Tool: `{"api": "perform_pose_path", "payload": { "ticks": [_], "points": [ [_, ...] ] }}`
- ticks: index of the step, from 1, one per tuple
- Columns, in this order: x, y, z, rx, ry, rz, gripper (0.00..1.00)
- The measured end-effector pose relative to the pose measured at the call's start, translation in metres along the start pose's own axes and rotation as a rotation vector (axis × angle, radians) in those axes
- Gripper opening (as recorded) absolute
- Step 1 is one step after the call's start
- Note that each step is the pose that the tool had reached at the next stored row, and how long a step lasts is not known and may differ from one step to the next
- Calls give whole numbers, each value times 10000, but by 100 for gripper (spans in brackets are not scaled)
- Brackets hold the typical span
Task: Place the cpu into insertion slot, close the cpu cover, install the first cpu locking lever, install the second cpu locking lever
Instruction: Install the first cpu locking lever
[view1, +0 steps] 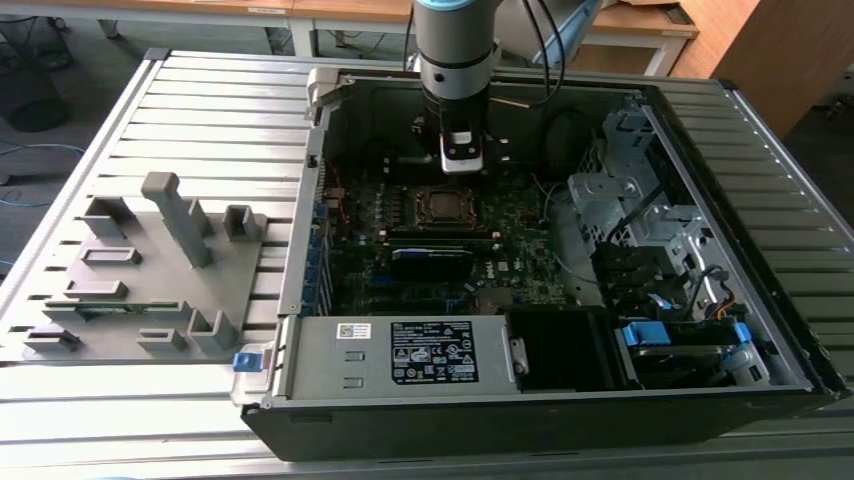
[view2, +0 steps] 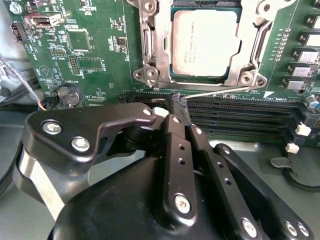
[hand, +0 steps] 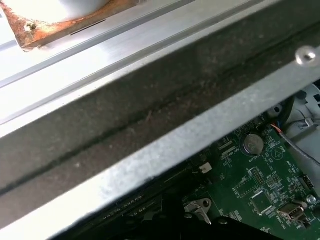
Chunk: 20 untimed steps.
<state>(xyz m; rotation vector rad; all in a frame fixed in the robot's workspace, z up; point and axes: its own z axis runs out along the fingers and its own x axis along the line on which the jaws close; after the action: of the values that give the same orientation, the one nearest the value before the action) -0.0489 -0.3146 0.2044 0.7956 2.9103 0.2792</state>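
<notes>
In the second wrist view the cpu lies flat in the insertion slot. The silvery cpu cover is folded down around it, so its metallic top shows through the window. A thin locking lever rod runs along the socket edge that faces the memory slots. My gripper is shut, and its fingertips sit at the free end of that rod. Whether they pinch the rod or only touch it is unclear. In the exterior view the gripper hangs inside the open computer case just behind the cpu.
Long memory slots lie right beside the fingertips. The case wall stands close to the wrist, with a coin battery on the board below it. A drive cage, a power supply and a grey fixture surround the work area.
</notes>
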Motion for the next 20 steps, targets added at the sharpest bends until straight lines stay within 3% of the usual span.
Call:
{"api": "perform_pose_path", "payload": {
  "ticks": [2,4,5,8,13,16,20],
  "points": [
    [0,0,-1,-17,-1,0,10],
    [1,-1,-2,-171,59,23,10],
    [2,-2,-1,-210,68,28,10],
    [7,-10,-2,-233,47,23,10],
    [35,-31,12,-294,-37,-7,10],
    [36,-32,19,-350,-45,-12,10],
    [36,-32,18,-352,-47,-14,10]
  ]
}}
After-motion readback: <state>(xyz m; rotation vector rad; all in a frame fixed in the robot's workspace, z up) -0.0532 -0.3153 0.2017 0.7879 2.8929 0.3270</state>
